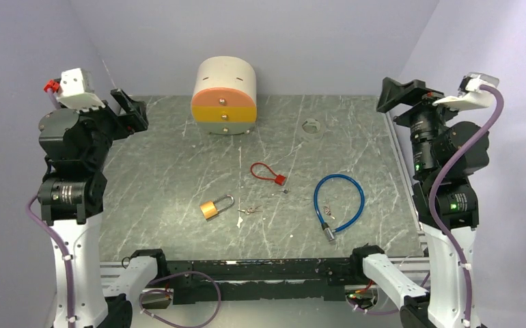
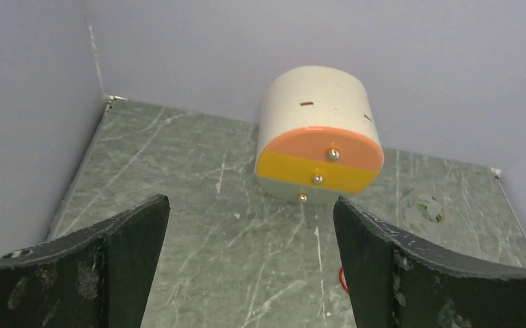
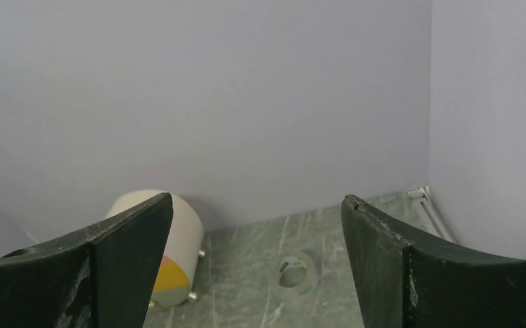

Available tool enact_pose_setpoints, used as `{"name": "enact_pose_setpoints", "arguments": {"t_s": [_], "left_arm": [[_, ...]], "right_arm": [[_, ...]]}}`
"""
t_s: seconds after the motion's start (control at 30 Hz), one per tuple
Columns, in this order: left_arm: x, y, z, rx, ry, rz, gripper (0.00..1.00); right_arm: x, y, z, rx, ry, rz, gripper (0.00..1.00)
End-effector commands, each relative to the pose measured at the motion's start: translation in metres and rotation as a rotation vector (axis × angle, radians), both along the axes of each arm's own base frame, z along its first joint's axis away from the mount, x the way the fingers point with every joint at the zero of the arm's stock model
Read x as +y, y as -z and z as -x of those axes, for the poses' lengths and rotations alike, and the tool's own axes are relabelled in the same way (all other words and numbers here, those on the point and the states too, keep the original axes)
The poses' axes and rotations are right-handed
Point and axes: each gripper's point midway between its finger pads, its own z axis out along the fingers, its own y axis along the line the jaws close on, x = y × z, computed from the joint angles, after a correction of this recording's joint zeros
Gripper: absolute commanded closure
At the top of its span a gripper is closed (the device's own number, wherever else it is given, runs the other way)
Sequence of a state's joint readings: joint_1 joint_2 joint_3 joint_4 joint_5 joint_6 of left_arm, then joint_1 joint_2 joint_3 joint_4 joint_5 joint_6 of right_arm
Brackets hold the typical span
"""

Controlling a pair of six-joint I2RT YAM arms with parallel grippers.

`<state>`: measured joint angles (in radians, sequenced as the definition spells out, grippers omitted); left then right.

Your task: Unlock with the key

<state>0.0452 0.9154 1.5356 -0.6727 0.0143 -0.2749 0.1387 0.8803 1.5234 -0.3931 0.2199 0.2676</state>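
top external: gold padlock (image 1: 216,206) near keys (image 1: 248,210)

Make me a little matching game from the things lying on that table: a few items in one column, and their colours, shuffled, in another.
Things:
1. padlock
2. thin cable loop
3. thick cable lock
4. roll of tape

Colours:
a. blue
b. clear, see-through
c. gold
d. red

Pairs: 1-c, 2-d, 3-a, 4-b.
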Motion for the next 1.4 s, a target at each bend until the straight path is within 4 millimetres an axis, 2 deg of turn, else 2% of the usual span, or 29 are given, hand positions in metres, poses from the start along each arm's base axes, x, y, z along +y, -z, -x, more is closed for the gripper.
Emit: {"name": "enact_pose_setpoints", "arguments": {"t_s": [0.0,0.03,0.17,0.27,0.33,0.47,0.57,0.67,0.8,0.9,1.07,1.23,1.37], "left_arm": [[-0.027,-0.008,-0.003,-0.047,0.153,-0.014,0.06],[-0.038,-0.004,-0.003,-0.039,0.216,-0.014,0.06],[-0.074,0.017,-0.005,-0.007,0.412,0.050,0.06],[-0.094,0.046,-0.007,0.064,0.520,0.138,0.06],[-0.101,0.069,-0.008,0.140,0.545,0.213,0.06],[-0.099,0.137,-0.014,0.366,0.447,0.388,0.06],[-0.103,0.184,-0.004,0.504,0.420,0.477,0.06],[-0.104,0.223,0.010,0.601,0.389,0.528,0.06],[-0.115,0.251,0.025,0.672,0.401,0.582,0.06],[-0.117,0.264,0.027,0.711,0.393,0.615,0.06],[-0.117,0.265,0.024,0.709,0.391,0.614,0.06],[-0.111,0.273,0.022,0.728,0.333,0.611,0.06],[-0.107,0.279,0.020,0.744,0.298,0.612,0.08]], "right_arm": [[0.016,0.013,-0.002,0.018,-0.086,-0.007,0.01],[0.023,0.023,-0.006,0.033,-0.125,-0.009,0.01],[0.056,0.081,-0.023,0.185,-0.287,-0.086,0.01],[0.072,0.131,-0.029,0.323,-0.358,-0.154,0.01],[0.080,0.167,-0.029,0.429,-0.387,-0.200,0.01],[0.089,0.257,-0.019,0.705,-0.383,-0.313,0.03],[0.101,0.321,-0.001,0.896,-0.390,-0.363,0.08],[0.115,0.367,0.014,1.024,-0.392,-0.365,0.12],[0.137,0.400,0.017,1.117,-0.384,-0.271,0.14],[0.153,0.418,0.010,1.175,-0.389,-0.167,0.23],[0.172,0.443,-0.009,1.247,-0.345,-0.038,0.42],[0.201,0.457,-0.027,1.265,-0.357,-0.063,0.45],[0.204,0.466,-0.039,1.286,-0.244,-0.082,0.45]]}}
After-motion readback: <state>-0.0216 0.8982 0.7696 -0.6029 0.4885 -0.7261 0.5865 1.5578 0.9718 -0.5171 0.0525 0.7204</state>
